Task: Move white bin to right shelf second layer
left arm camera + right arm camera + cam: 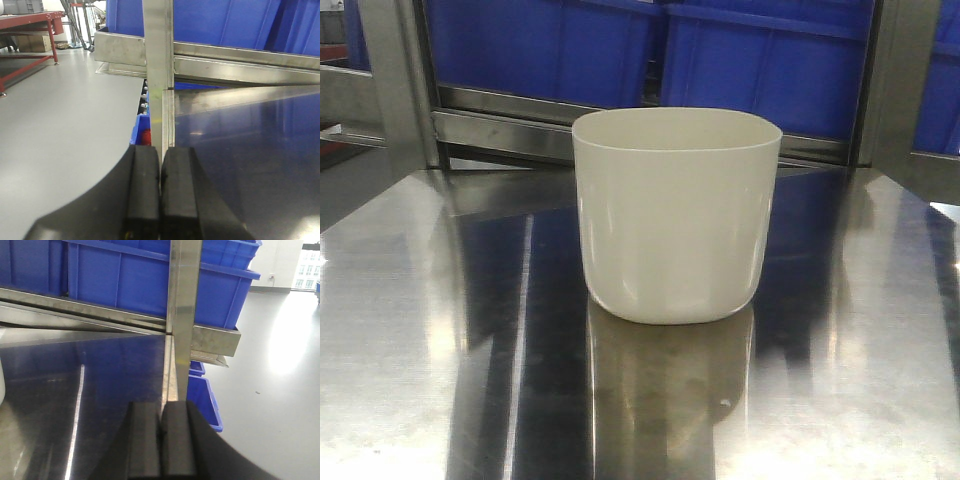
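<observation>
Task looks unstarted: white bin (675, 215) sits upright on bench (420, 350), blue crates (760, 60) behind at 12 o'clock. Both left tool (160, 197) and right tool (161, 440) are pinched together, empty.

White bin (675, 215) — glossy smooth plastic; tabletop (420, 330) — mirror-polished steel.

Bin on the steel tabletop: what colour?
Plain glossy cream-white; the white bin shows best in the front-facing view.

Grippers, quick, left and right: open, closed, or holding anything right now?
Left gripper, black padded fingers: closed, pads pressed together, holding nothing.
Right gripper, black padded fingers: closed, pads together, holding nothing.
</observation>
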Motion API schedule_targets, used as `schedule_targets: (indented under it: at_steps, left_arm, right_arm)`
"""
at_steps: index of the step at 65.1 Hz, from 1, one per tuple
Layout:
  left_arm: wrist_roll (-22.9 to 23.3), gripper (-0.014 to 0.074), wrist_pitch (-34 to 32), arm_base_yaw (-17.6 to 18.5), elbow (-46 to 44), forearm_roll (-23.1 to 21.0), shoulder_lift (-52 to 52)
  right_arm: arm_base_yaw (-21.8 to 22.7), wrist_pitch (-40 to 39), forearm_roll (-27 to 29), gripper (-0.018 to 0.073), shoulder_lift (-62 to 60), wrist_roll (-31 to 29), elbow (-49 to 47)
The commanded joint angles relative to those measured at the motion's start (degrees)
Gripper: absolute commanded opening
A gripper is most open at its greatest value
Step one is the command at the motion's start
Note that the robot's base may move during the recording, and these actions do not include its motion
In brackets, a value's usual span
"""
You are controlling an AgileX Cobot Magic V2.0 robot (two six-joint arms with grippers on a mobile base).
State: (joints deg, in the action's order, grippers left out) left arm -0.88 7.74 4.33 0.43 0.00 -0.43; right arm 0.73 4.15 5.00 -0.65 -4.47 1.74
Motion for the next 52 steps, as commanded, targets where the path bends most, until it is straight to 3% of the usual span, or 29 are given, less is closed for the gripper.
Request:
schedule_targets:
  at_steps: [1, 52]
  left_arm:
    - [0.17, 0.0085, -4.98, 0.25, 2.11, 0.0, -0.92]
    - [0.17, 0.0085, -4.98, 0.25, 2.11, 0.0, -0.92]
  right_arm:
    - [0.01, -5.13, -0.41, 0.0048, -1.11, 0.13, -0.92]
    - [0.01, -6.48, -0.41, 0.0048, -1.11, 0.13, -0.96]
